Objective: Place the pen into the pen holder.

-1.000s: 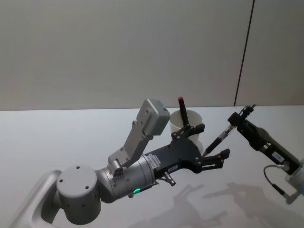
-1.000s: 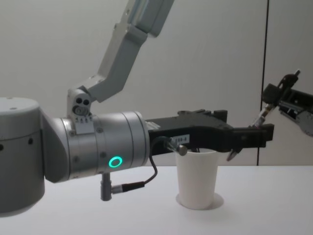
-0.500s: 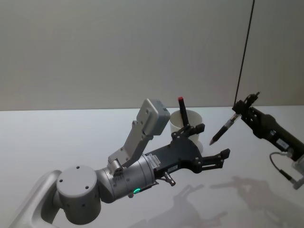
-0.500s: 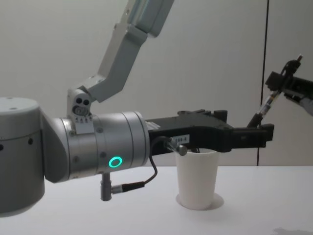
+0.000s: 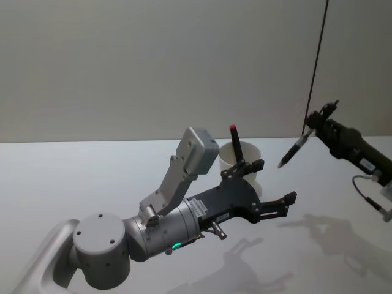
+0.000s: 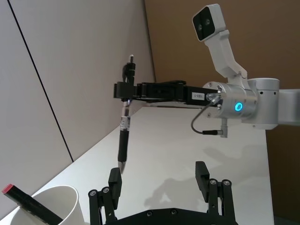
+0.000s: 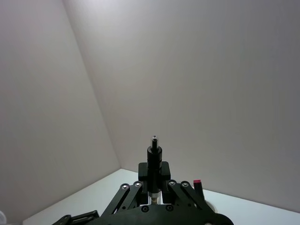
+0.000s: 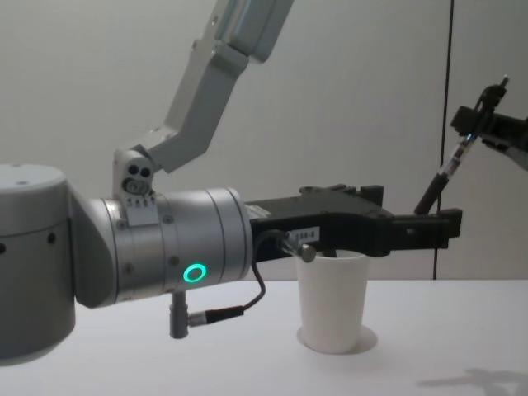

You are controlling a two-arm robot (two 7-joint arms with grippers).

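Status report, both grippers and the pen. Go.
Right gripper shut on pen, high, right of cup. Left gripper open, hovering beside the cup, partly in the path. One red-capped pen already in cup.

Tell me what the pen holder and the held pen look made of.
Pen holder: probably paper, matte white, with a thin tapered wall and a rolled rim. Pen in the right gripper: likely plastic, a glossy black barrel with a clear section near the clip.

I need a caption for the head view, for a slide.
Right gripper holds a pen above the table, beside the cup.
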